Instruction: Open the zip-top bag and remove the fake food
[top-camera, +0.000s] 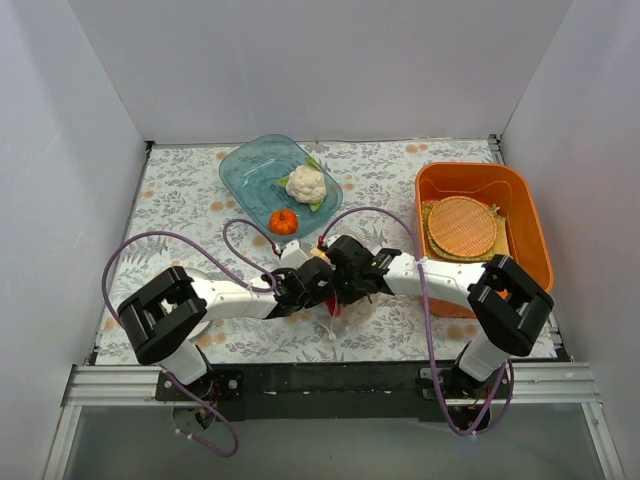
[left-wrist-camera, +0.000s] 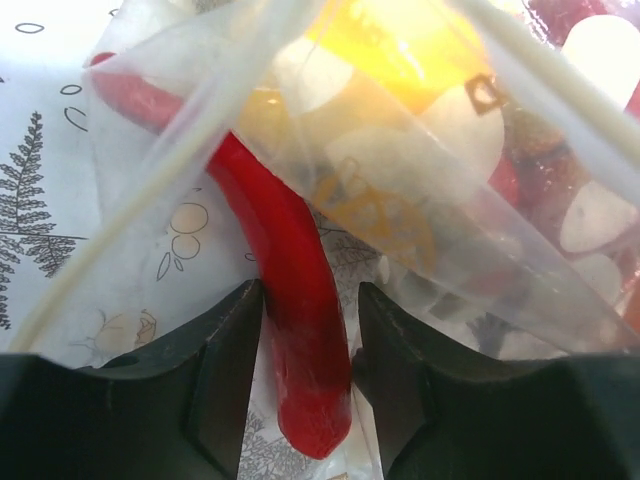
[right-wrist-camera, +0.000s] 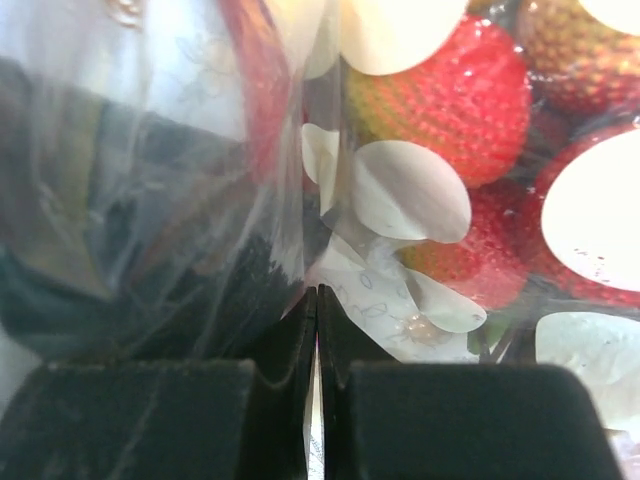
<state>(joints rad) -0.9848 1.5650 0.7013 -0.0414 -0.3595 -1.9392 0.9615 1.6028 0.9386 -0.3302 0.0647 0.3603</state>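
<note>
The zip-top bag (left-wrist-camera: 420, 190) is clear with white dots and lies under both grippers; in the top view it is mostly hidden by them. My left gripper (left-wrist-camera: 305, 300) is closing on a red chili pepper (left-wrist-camera: 290, 300) that runs out of the bag's mouth. A yellow lemon (left-wrist-camera: 400, 45) sits inside the bag. My right gripper (right-wrist-camera: 317, 295) is shut on the bag's film (right-wrist-camera: 200, 200), with red strawberries (right-wrist-camera: 440, 90) behind it. In the top view the left gripper (top-camera: 316, 285) and right gripper (top-camera: 342, 280) meet at the table's middle. A white cauliflower (top-camera: 305, 183) and an orange pumpkin (top-camera: 284, 221) lie in the teal bowl (top-camera: 245, 170).
An orange bin (top-camera: 520, 190) holding round woven mats (top-camera: 462, 225) stands at the right. The table wears a leaf-print cloth (top-camera: 180, 190). White walls close in the left, back and right sides.
</note>
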